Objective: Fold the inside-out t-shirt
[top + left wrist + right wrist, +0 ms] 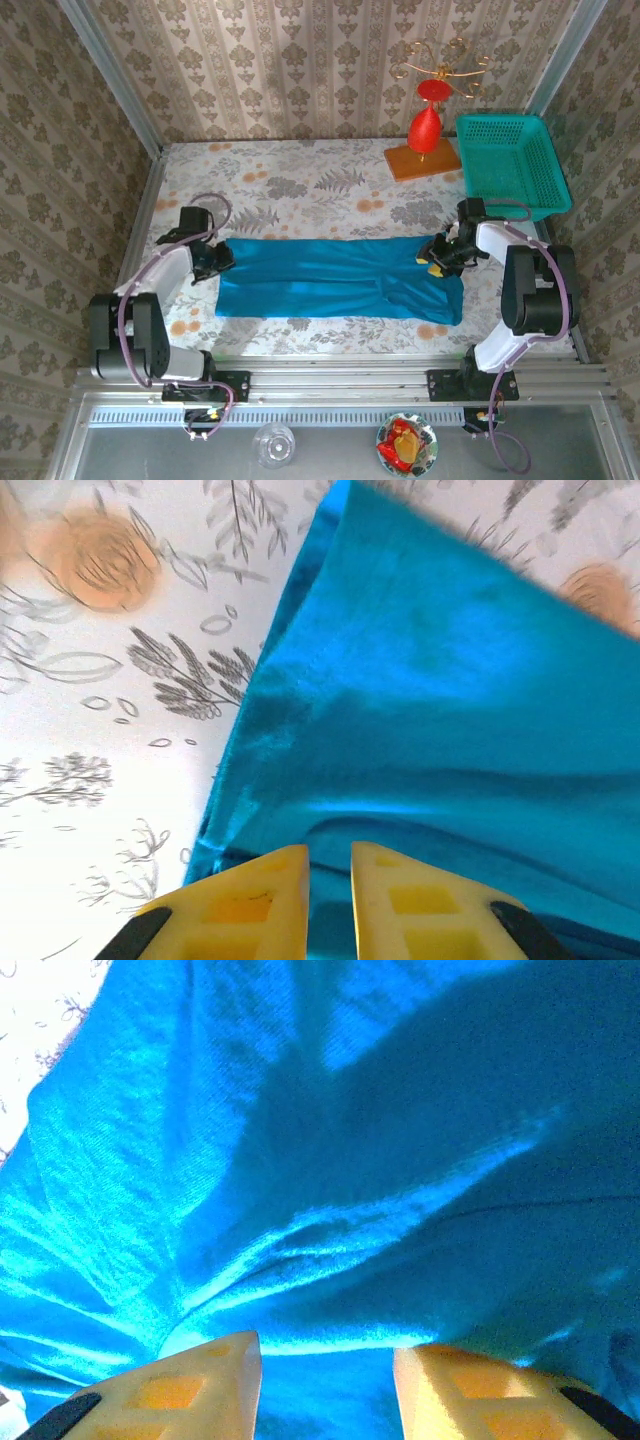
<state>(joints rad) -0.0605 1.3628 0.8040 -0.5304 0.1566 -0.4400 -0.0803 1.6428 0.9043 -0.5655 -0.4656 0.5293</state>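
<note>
Yellow left jaws, nearly together, are over the t-shirt (430,700) edge; right jaws stand apart over its cloth.

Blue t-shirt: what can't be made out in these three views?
- Top external: the bright blue fabric t-shirt lies as a long strip. Its collar, sleeves and seams are too small to tell.
- Left wrist: the left gripper has its jaws nearly meeting. Whether cloth is pinched or merely beneath is unclear, and the shirt's far edge is blurred.
- Right wrist: the right gripper has its jaws apart over the folds. Whether it grips is unclear, and the bottom edge cuts off the finger bases.
</note>
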